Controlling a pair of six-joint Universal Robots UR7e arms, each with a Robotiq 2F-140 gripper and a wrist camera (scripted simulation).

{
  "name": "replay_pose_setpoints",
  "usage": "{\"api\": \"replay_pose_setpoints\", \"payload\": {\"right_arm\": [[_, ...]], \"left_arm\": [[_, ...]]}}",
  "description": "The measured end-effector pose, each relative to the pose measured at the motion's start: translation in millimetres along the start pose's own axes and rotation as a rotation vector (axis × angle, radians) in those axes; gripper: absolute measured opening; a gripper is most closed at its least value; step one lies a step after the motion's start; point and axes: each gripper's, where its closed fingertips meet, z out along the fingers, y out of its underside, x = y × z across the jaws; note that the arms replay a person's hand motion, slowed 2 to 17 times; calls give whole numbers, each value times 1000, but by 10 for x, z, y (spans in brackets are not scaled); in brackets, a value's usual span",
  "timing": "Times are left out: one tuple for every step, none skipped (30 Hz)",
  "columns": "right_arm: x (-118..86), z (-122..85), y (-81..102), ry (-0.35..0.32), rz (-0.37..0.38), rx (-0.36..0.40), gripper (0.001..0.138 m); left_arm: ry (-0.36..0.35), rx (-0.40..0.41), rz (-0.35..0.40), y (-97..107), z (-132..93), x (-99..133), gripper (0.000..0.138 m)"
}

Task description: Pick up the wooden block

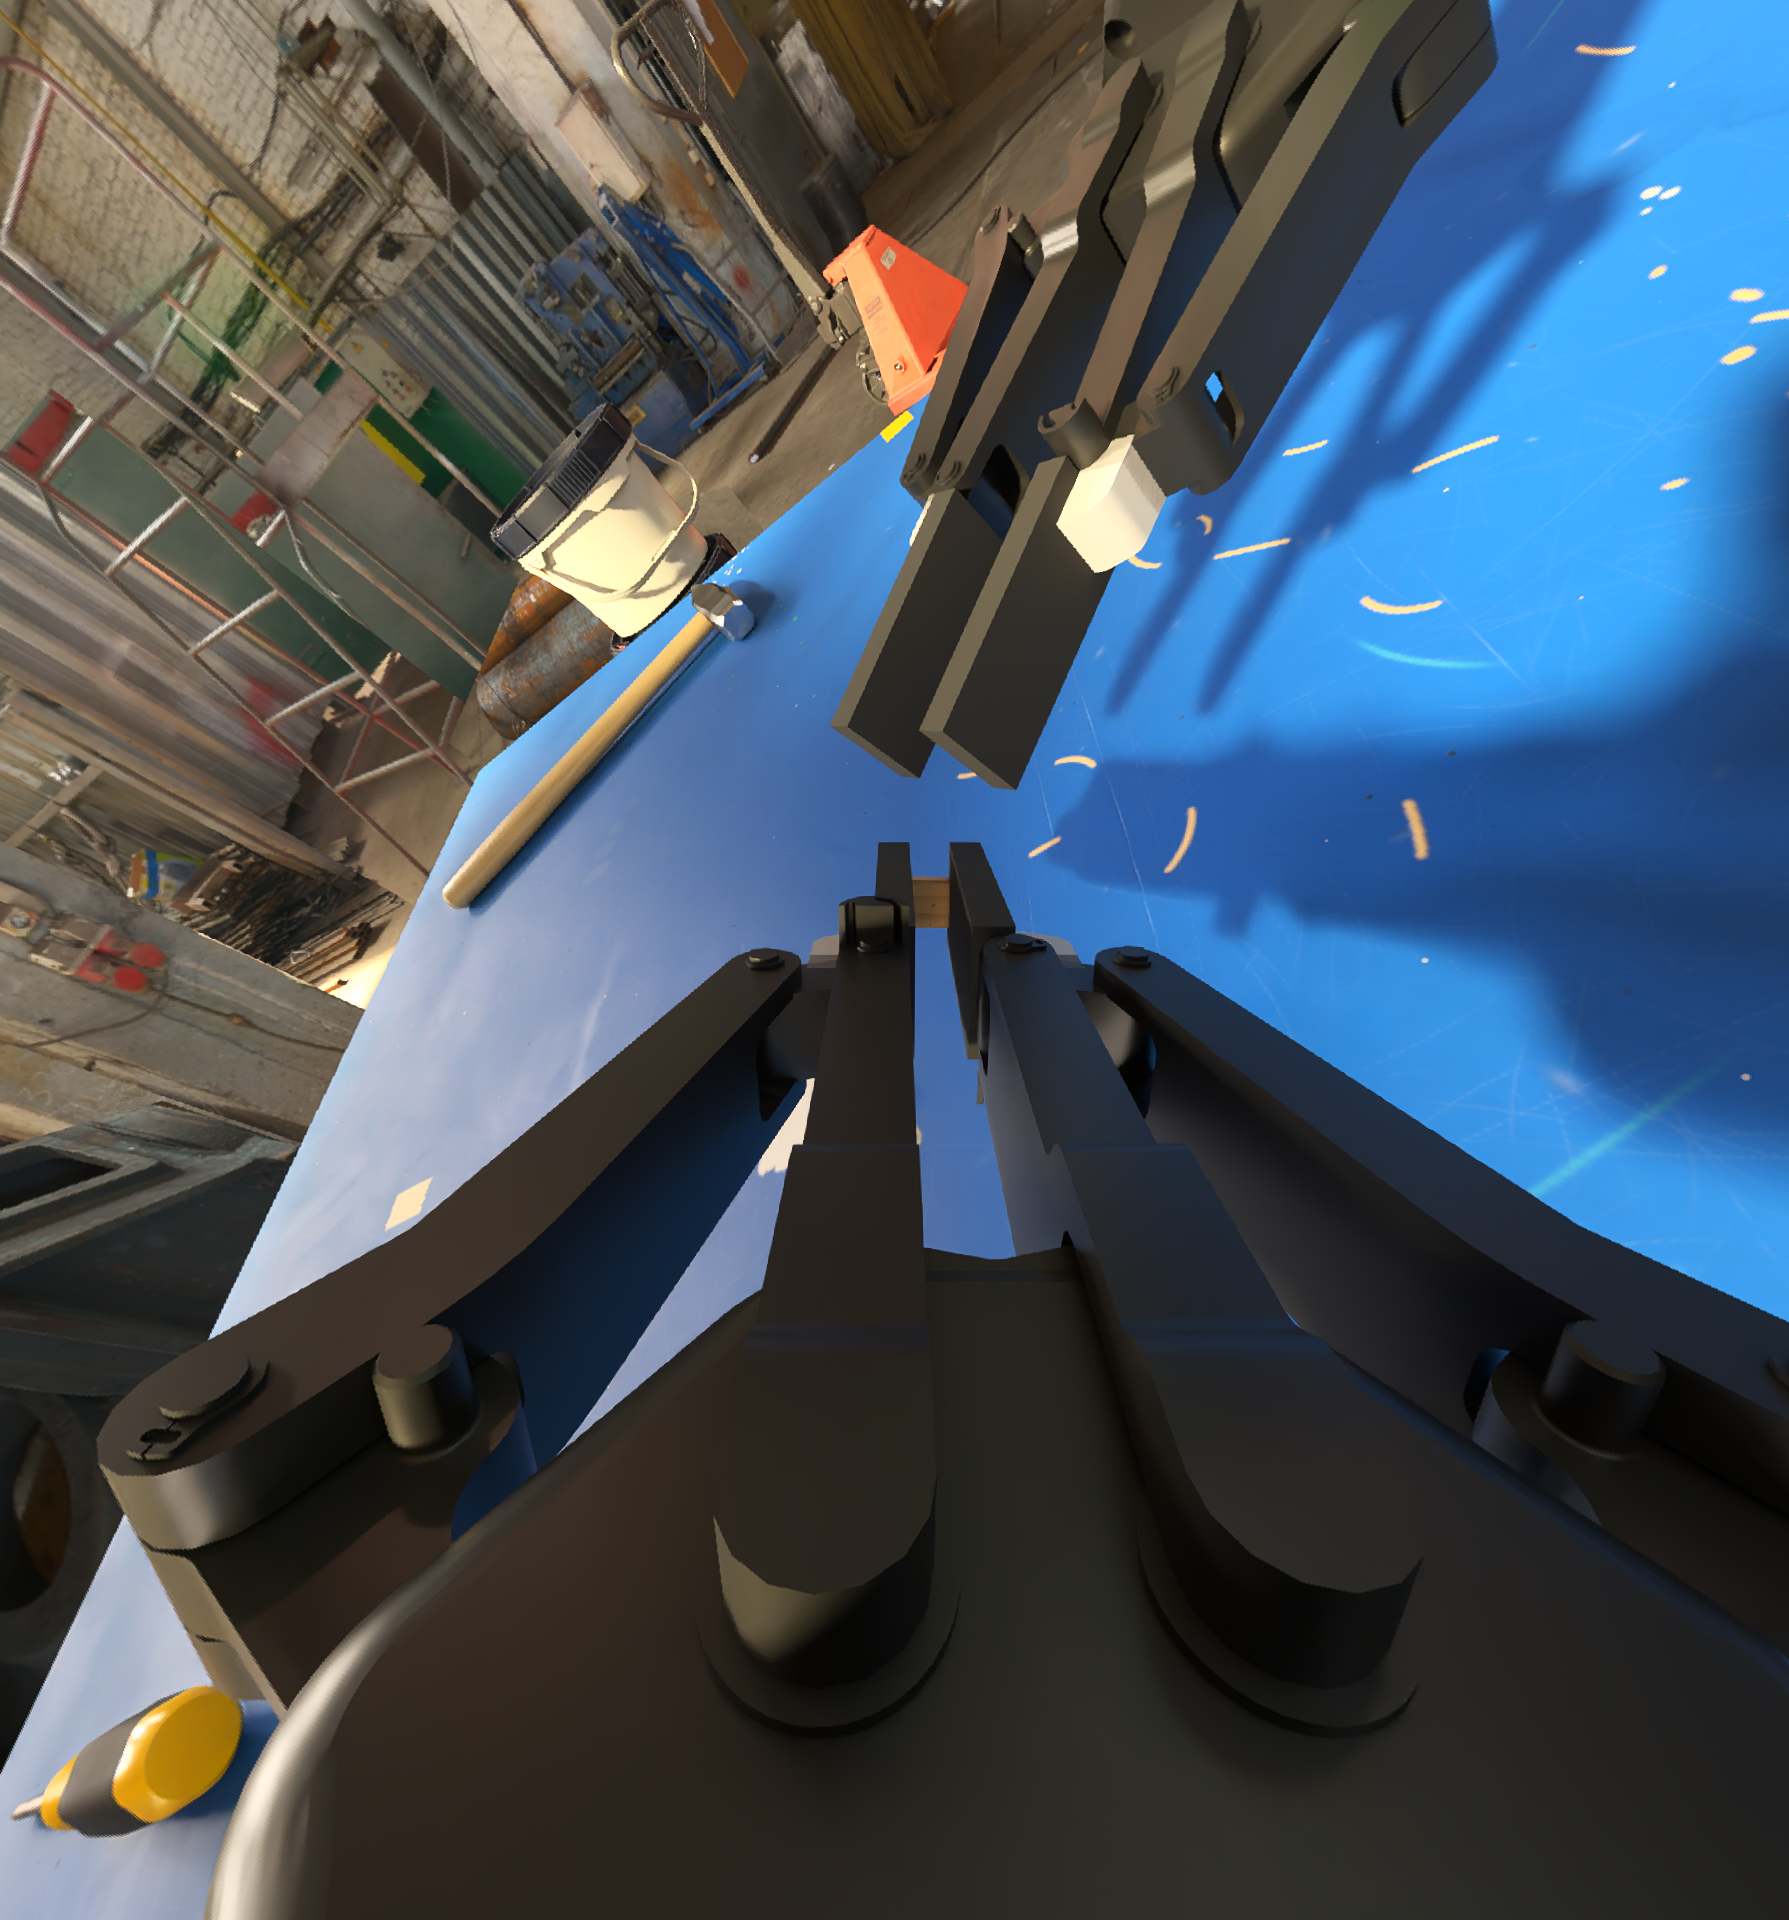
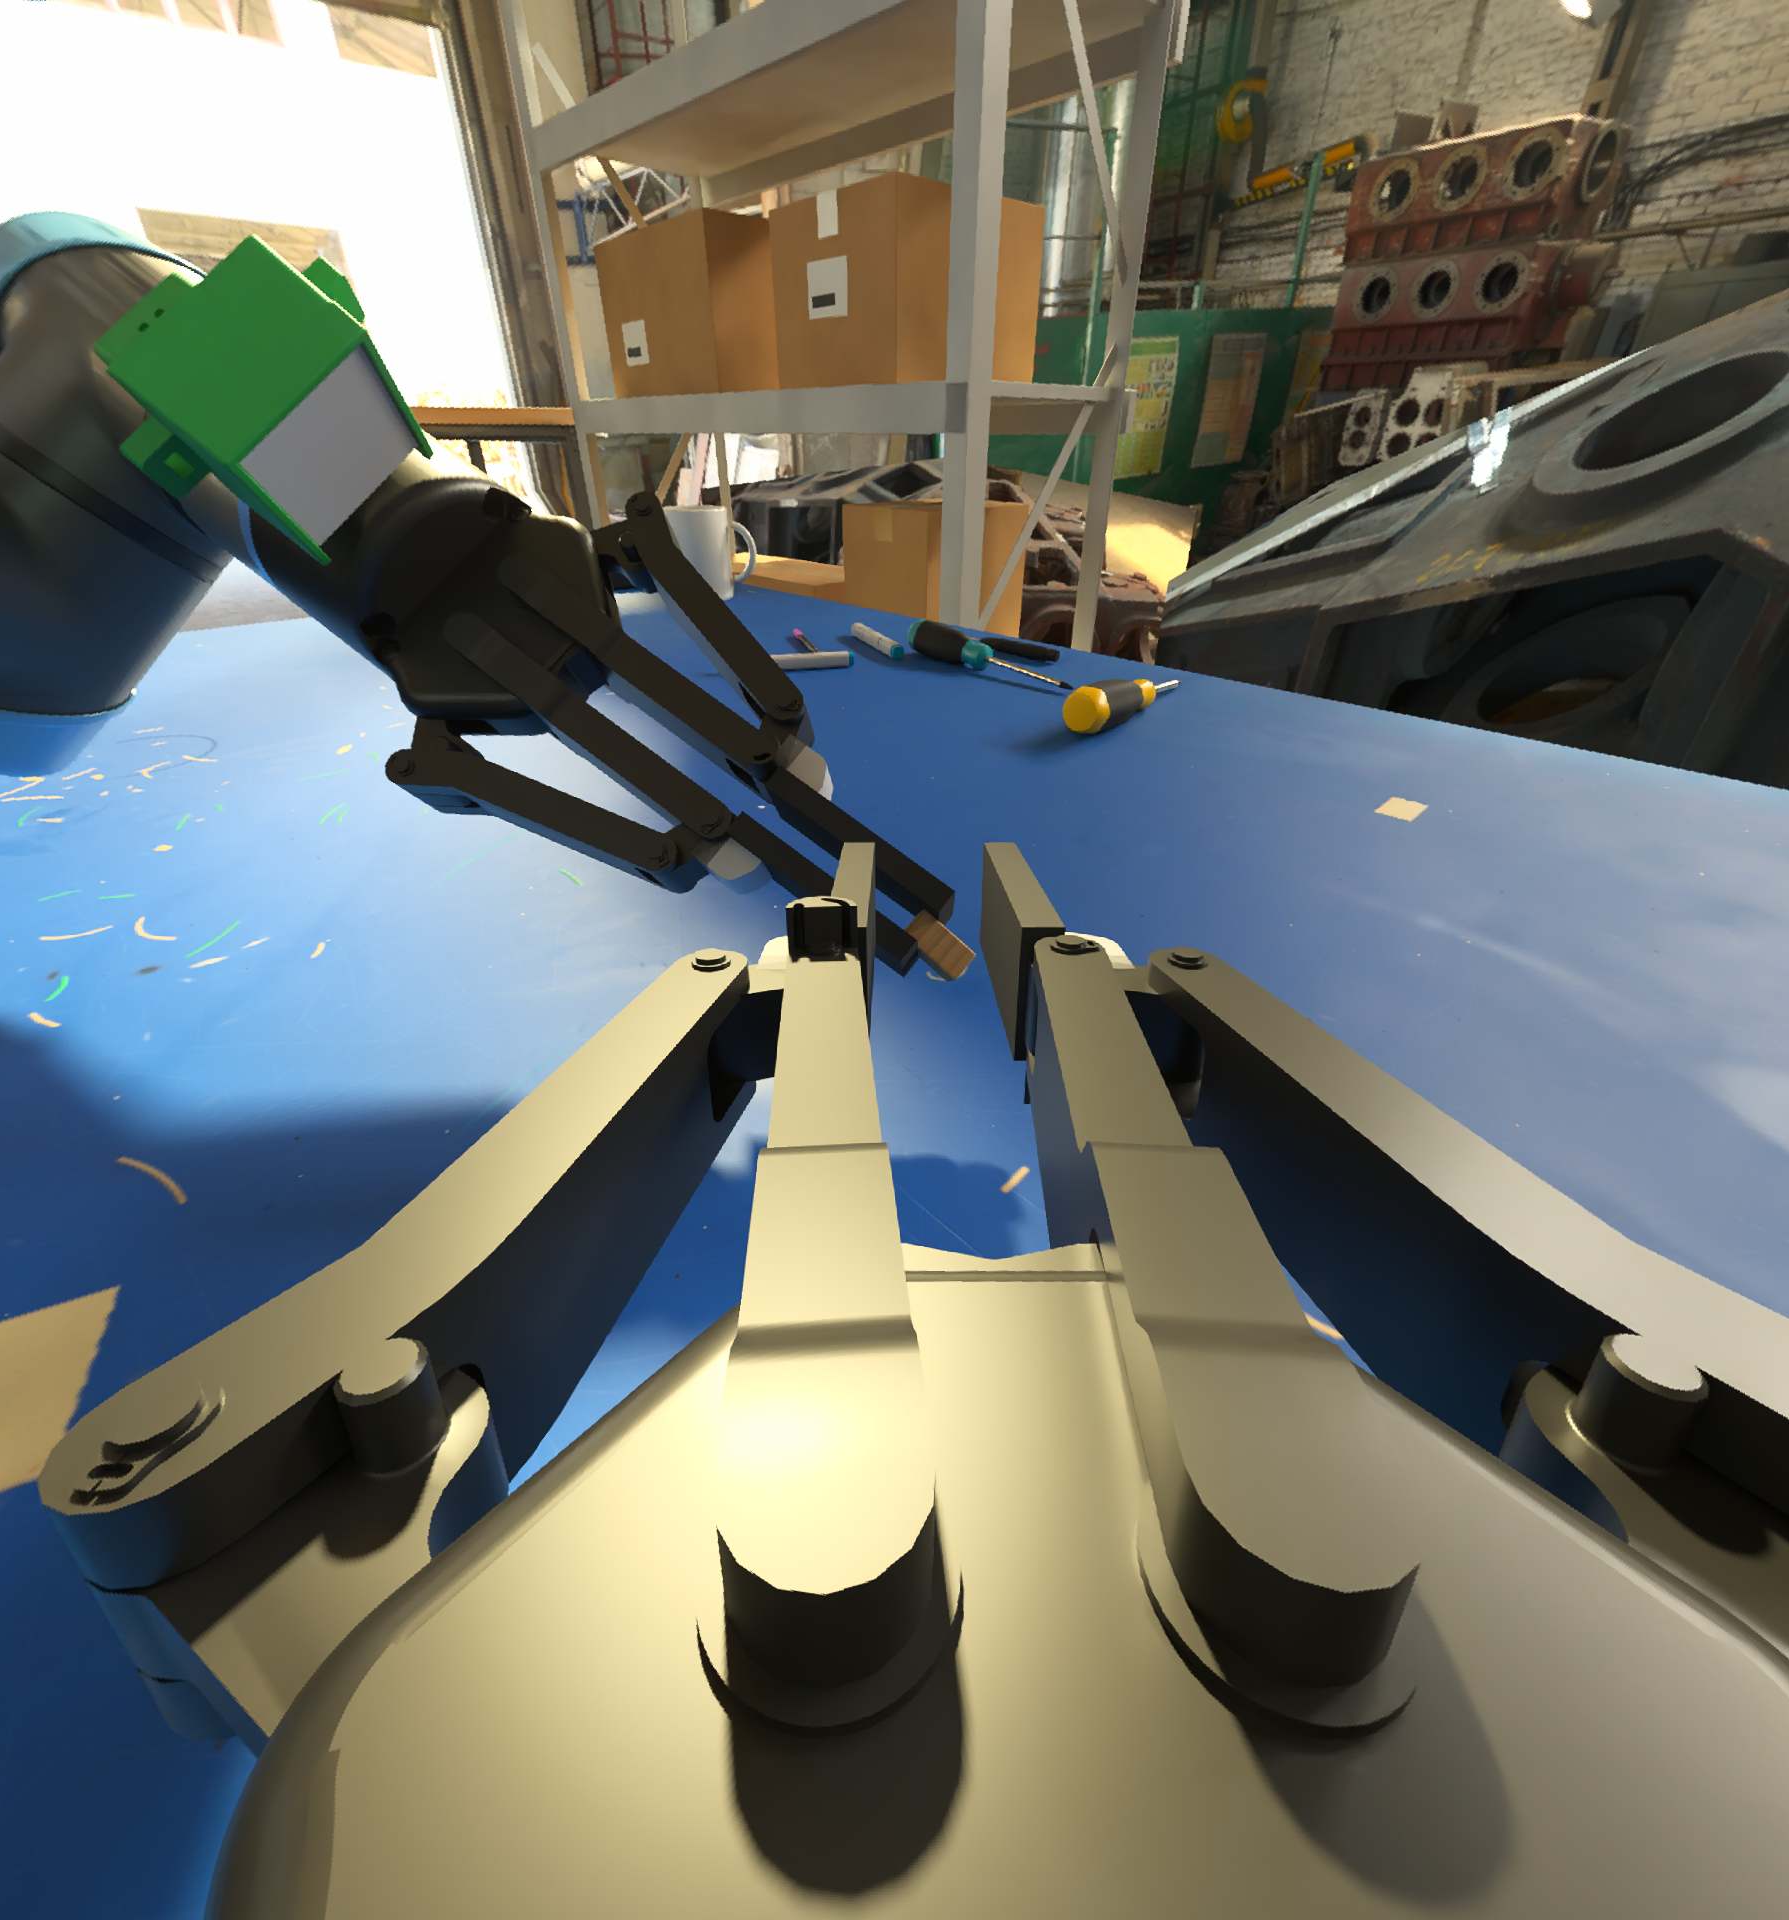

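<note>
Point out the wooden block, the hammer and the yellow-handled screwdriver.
wooden block (image 2: 944,943): right wrist view, its exposed end past the left claw's fingers.
hammer (image 1: 578,756): left wrist view, middle of its wooden handle.
yellow-handled screwdriver (image 2: 1108,702): right wrist view, middle of its handle.

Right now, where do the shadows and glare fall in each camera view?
Left wrist view: dark arm shadows cross the blue table on the right; wide-angle bending at the edges. Right wrist view: the doorway at upper left is blown out white, and a bright glare sits on the right tool body.
</note>
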Motion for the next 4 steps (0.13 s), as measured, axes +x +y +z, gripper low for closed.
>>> {"api": "replay_pose_setpoints", "payload": {"right_arm": [[3, 2, 3, 4, -1, -3, 28], [5, 4, 7, 7, -3, -6, 28], [8, 5, 10, 11, -4, -9, 27], [10, 7, 14, 15, -6, -12, 27]], "left_arm": [[0, 0, 3, 2, 0, 2, 10], [-1, 0, 5, 3, 0, 4, 10], [-1, 0, 8, 6, 0, 7, 10], [-2, 0, 10, 8, -1, 9, 10]]}}
